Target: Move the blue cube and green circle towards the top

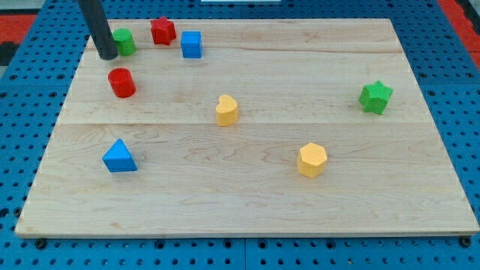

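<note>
The blue cube (192,44) sits near the view's top left on the wooden board (247,202). The green circle block (124,41) stands further left, near the board's top-left corner. My tip (107,55) is at the green circle's lower left side, touching or almost touching it. The dark rod rises from the tip toward the view's top and hides part of the green circle's left edge. The blue cube is well to the right of my tip.
A red star (163,31) lies between the green circle and the blue cube. A red cylinder (121,82) stands just below my tip. A yellow heart-like block (226,109), a blue triangle (119,157), a yellow hexagon (312,160) and a green star (375,97) lie elsewhere.
</note>
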### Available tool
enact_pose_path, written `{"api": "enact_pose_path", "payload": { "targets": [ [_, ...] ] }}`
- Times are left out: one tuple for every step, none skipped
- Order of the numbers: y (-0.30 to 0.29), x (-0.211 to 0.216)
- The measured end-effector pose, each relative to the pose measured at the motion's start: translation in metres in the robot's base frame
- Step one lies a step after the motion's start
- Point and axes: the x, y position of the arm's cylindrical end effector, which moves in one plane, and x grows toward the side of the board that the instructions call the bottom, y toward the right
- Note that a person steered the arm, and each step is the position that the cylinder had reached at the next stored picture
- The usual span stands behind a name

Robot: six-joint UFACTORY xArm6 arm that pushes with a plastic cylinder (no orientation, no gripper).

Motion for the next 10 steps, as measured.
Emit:
{"api": "enact_pose_path", "payload": {
  "targets": [
    [0.017, -0.008],
    [0.050, 0.016],
    [0.126, 0.014],
    [0.142, 0.031],
    [0.149, 0.025],
    [0.149, 0.006],
    [0.150, 0.001],
    [0.164, 0.018],
    [0.194, 0.043],
    [0.201, -0.002]
  ]
}}
